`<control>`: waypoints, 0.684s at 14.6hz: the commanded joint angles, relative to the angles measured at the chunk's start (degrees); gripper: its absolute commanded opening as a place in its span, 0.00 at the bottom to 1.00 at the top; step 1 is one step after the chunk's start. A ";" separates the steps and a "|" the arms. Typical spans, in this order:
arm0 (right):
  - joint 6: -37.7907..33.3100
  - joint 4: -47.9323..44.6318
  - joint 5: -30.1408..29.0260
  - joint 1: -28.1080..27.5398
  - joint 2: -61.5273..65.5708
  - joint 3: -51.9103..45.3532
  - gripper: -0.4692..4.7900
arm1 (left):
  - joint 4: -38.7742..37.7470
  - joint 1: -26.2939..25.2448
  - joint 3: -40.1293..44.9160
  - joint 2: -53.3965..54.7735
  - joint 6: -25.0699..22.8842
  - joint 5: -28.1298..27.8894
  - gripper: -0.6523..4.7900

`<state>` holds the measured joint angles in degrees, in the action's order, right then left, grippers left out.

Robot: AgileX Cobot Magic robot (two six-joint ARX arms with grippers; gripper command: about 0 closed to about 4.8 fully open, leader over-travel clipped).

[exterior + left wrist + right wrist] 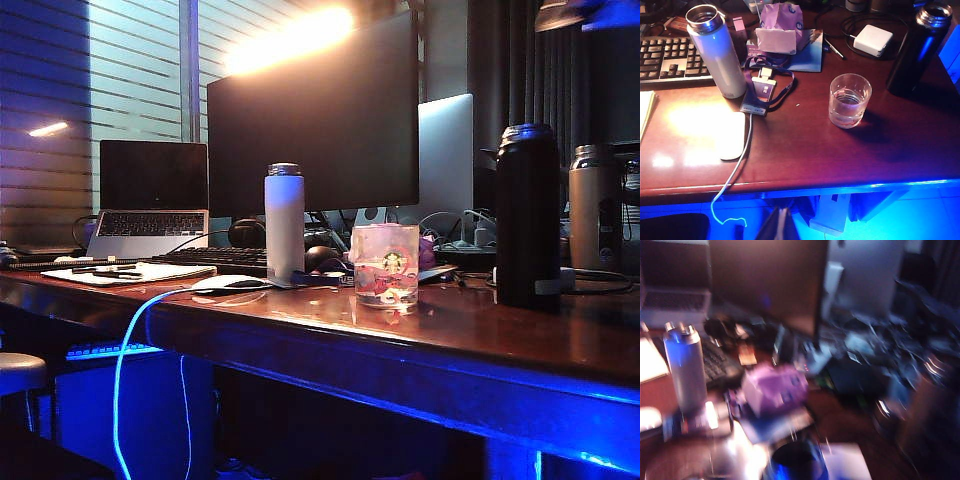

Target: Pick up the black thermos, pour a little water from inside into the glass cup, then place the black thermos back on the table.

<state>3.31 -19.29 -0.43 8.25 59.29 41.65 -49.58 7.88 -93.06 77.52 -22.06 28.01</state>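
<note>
The black thermos [528,215] stands upright on the table [450,330] at the right, with nothing gripping it. Left of it sits the glass cup [385,263]. In the left wrist view the glass cup [850,100] holds some water and the thermos [917,47] stands beyond it, its top open. My left gripper [782,225] hangs well above the table's height, its fingers together and empty. The right wrist view is smeared by motion; the thermos mouth [795,462] shows from above and no fingers can be made out. A piece of my right arm [590,12] shows above the thermos.
A white slim bottle [284,220] stands left of the cup, with a mouse [733,135] and a lanyard badge [760,92] near it. A grey steel bottle [595,205] is right of the thermos. Keyboard [665,57], monitor [315,110], laptop [150,195], charger [872,40] and cables fill the back.
</note>
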 commanded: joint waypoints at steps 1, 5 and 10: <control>-0.07 10.99 2.99 0.02 -9.81 -1.88 0.09 | 0.42 0.02 -0.20 -0.17 -0.04 0.26 0.11; -0.09 10.25 5.86 -0.57 -27.23 -16.72 0.09 | 0.39 0.02 -0.20 -0.17 -0.04 0.26 0.11; -3.37 16.31 9.92 -2.84 -44.52 -36.26 0.09 | 0.39 0.02 -0.20 -0.17 -0.04 0.26 0.11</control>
<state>0.73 -4.56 9.26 5.74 16.10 5.82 -49.58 7.88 -93.08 77.52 -22.06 28.01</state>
